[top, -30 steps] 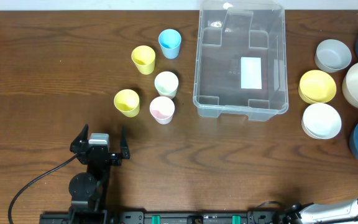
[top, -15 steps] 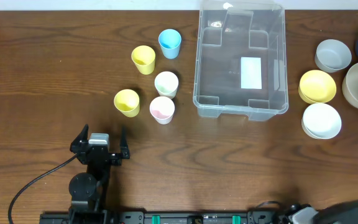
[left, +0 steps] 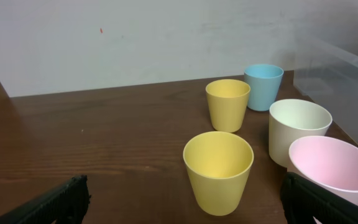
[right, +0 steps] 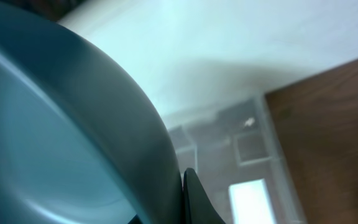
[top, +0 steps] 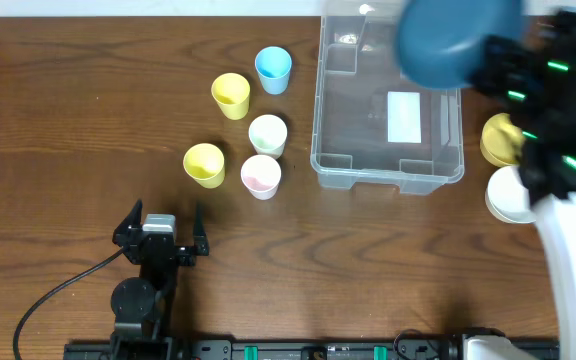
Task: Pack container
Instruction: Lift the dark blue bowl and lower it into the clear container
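Bench (top: pixel 68 120): dark brown, wavy wood grain.
Container (top: pixel 320 120): clear, colourless; label (top: pixel 403 116) white.
5 cups, all plain: far yellow cup (top: pixel 230 96), near yellow cup (top: pixel 204 164), light blue cup (top: pixel 273 70), pale cream cup (top: pixel 267 135), pink cup (top: pixel 260 176).
Dark blue bowl (top: pixel 448 40): plain, glossy.
Yellow bowl (top: pixel 498 140); white bowl (top: pixel 508 195).
Right arm (top: pixel 553 110): black, small green lights; lower part white.
Left gripper (top: pixel 167 208): black; cable (top: pixel 58 285) black.
Wall (left: pixel 135 37): off-white.

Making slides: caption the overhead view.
Right claw holds a dark blue bowl over the clear container; five cups stand to its left.
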Controlling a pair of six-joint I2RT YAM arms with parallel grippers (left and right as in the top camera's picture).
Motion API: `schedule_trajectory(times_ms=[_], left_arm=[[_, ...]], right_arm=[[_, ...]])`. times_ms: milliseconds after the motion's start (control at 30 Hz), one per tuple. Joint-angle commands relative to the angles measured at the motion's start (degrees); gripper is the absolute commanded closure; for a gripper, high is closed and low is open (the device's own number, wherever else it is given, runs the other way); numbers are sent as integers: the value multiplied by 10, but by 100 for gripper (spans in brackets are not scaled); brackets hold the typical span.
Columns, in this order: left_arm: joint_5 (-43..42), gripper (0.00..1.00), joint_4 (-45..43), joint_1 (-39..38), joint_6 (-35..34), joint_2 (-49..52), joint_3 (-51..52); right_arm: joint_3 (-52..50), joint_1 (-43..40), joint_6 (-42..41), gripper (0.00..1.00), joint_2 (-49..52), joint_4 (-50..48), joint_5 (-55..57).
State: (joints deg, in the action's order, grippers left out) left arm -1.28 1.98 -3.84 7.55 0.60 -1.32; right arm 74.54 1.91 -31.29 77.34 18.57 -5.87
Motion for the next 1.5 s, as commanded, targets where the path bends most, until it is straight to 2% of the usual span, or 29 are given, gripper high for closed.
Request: schedule_trajectory(times_ms=[0,100,300,833,967,1033,1100,1200,1367,1467], left_arm=[[7,2,21,3,6,-2,11],[7,2,21,3,6,-2,11],[7,2,21,3,6,-2,11],[7,2,21,3,6,-3,11],[7,2,21,3,6,-2,11],[7,2,21,3,6,-2,11],[7,2,21,3,6,-2,11],[7,2,21,3,6,-2,11],[7,2,21,3,6,-2,11],[7,2,21,3,6,-2,11]], right_arm=[[-1,42,-40,98,71,-18,95],[-1,42,-67,99,125,-29,86],[-1,40,-64,98,218,-77,78],[-1,40,-105,92,387,-152,19],[-1,38,-105,80,399,-173,18],[-1,34,-105,56,400,-181,18],[-1,31,-104,37,400,-189,14],[14,22,-97,21,395,-191,-1],[99,-14,-85,4,353,-148,-75],[193,-53,-79,1,306,-34,-90]])
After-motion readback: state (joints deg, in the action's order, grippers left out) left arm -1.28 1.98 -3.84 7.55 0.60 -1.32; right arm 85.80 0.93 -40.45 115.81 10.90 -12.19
